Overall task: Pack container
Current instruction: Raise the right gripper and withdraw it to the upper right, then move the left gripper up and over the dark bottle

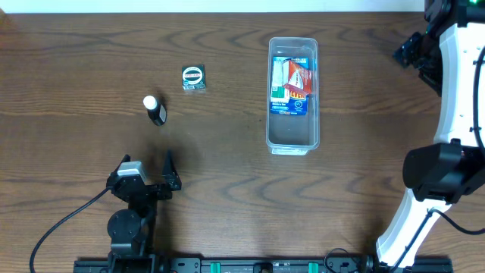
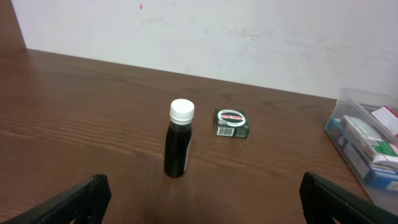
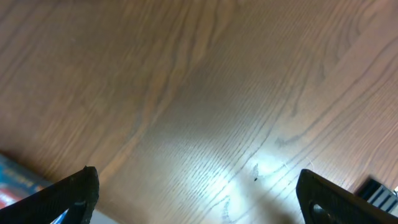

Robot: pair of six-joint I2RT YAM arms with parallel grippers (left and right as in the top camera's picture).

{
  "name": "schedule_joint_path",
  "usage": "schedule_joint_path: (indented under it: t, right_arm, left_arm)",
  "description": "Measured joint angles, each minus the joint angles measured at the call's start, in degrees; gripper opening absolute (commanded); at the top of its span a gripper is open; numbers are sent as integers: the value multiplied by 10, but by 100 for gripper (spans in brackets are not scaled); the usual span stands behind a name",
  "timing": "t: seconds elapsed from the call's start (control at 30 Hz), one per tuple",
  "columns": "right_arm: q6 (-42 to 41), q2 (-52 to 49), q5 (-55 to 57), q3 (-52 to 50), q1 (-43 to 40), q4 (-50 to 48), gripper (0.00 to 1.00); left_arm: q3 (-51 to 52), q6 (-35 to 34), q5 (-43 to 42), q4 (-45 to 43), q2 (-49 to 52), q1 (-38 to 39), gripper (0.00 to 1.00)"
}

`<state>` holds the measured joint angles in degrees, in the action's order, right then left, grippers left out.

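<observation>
clear long container point(image 1: 292, 133), rounded corners, colourful packets point(image 1: 292, 85) inside, upright

The container point(image 1: 292, 135) is a long, clear plastic tub with rounded corners. It sits open-topped on the table point(image 1: 227, 189), right of the table's middle, with colourful packets point(image 1: 292, 83) toward its far end.

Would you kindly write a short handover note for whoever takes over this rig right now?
Left end effector: open, empty, facing the bottle.
Right end effector: open, empty, over bare table to the right of the container.
Done: packets lie in the container's far half; its near half is bare.
Left: the upright bottle and the small green box stand on the table, left of the container, not yet packed.
</observation>
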<state>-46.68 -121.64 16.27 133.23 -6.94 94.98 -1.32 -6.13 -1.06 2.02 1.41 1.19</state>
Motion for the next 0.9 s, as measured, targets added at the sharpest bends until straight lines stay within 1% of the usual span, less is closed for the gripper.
schedule_joint_path:
  t: [0.2,0.37,0.57,0.7,0.8,0.9]
  right_arm:
    - [-3,0,-4,-83,0,-53,99]
    - [-5,0,-3,-122,0,-74,99]
    - [-5,0,-2,-130,0,-75,99]
    - [-5,0,-2,-130,0,-75,99]
    - [-5,0,-2,-130,0,-75,99]
    - [-5,0,-2,-130,0,-75,99]
  left_arm:
    - [0,0,0,0,0,0,98]
    - [0,0,0,0,0,0,98]
    - [0,-1,0,0,0,0,98]
    - [0,-25,-1,-5,0,0,98]
    - [-2,-38,-20,-9,0,0,98]
    - [-27,-44,-49,-9,0,0,98]
